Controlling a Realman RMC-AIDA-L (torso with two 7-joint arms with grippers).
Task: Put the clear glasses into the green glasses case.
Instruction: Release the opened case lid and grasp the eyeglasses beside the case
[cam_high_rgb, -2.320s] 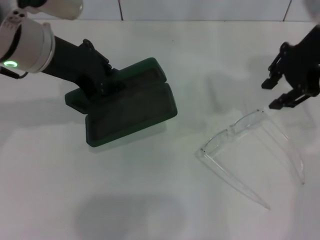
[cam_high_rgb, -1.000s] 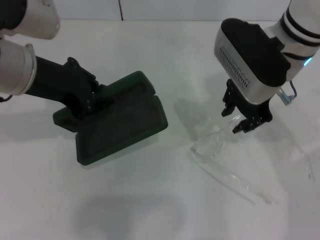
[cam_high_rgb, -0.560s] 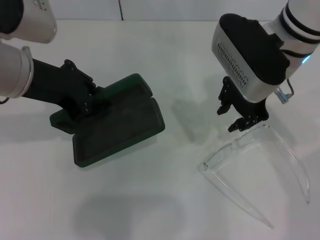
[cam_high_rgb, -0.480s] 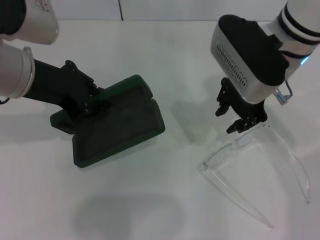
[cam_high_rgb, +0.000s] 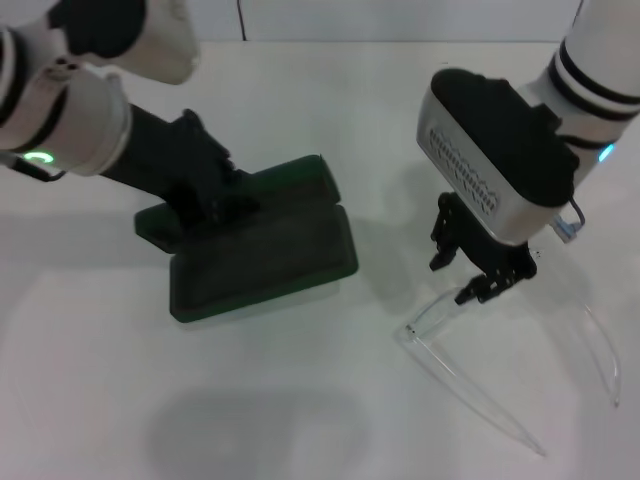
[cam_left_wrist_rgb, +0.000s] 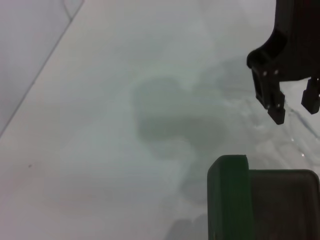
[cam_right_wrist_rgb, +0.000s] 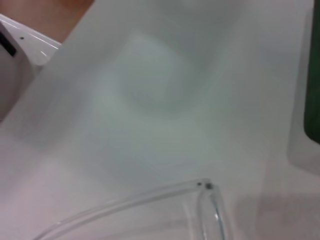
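The green glasses case is held open above the white table, dark lining up. My left gripper is shut on its far left edge. In the left wrist view the case's rim shows close by. The clear glasses rest on the table right of the case, with their temple arms spread toward the front. My right gripper hangs open just over the glasses' front, one finger on each side of it. Its black fingers also show in the left wrist view. The right wrist view shows a clear hinge corner.
The white table carries nothing else. A tiled wall edge runs along the far side. A dark green strip of the case borders the right wrist view.
The left gripper has carried the case to the right, closer to the glasses. The right gripper has come down and forward over the glasses' front, still open.
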